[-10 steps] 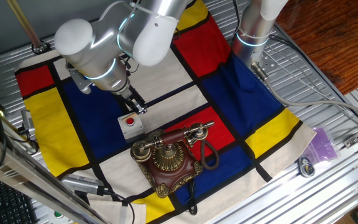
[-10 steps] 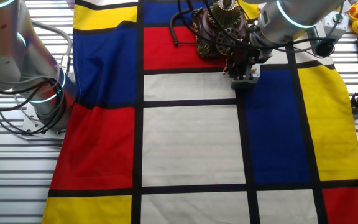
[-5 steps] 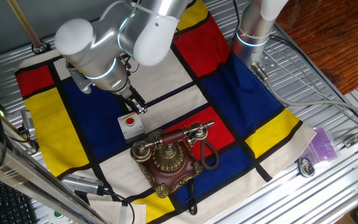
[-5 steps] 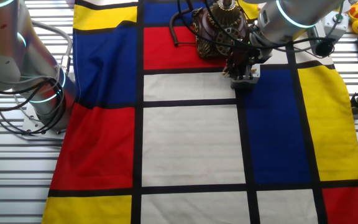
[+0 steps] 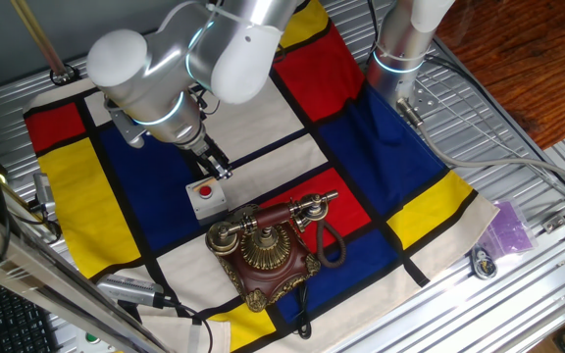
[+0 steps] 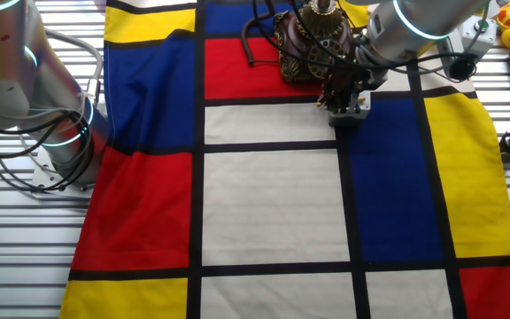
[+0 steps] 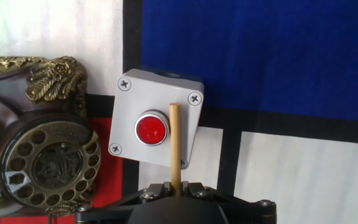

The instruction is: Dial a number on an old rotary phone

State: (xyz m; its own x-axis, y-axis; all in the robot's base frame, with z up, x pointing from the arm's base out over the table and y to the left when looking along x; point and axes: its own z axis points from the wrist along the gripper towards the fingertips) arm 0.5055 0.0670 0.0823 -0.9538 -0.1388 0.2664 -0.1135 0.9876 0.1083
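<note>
Gripper: gripper [image 7: 176, 186] pinches a thin wooden stick [image 7: 174, 146] between its fingers, jaws closed on the stick's lower end; the stick points out sideways, crosswise to the fingers.
Gripper position: it hangs over the small grey box [image 7: 156, 129], with the stick's tip lying just right of the red button [image 7: 151, 128] in the hand view. Whether the tip touches the box lid I cannot tell; the angle is too flat to judge height.
Phone: old rotary phone [image 5: 268, 250] sits on the coloured cloth [image 5: 381, 157], just beside the grey box, on the side away from the arm [image 5: 179, 69] in one fixed view. Its handset [image 5: 268, 218] rests across the cradle.
Dial: brass dial [image 7: 50, 166] shows at the lower left of the hand view, finger holes facing up, well off the stick's line.
Other fixed view: gripper [image 6: 342, 96] is low over the box, with the phone [image 6: 312, 40] just behind it and partly hidden by the wrist.
Step in hand: judged as the approach, with the tool gripped and no dial hole engaged yet.
Next move: calls for shifting the stick sideways from the box to the dial, lowering the tip into one finger hole, then sweeping it round the dial's centre.
Care needed: the stick is slim and may slip or flex under a sideways load.
</note>
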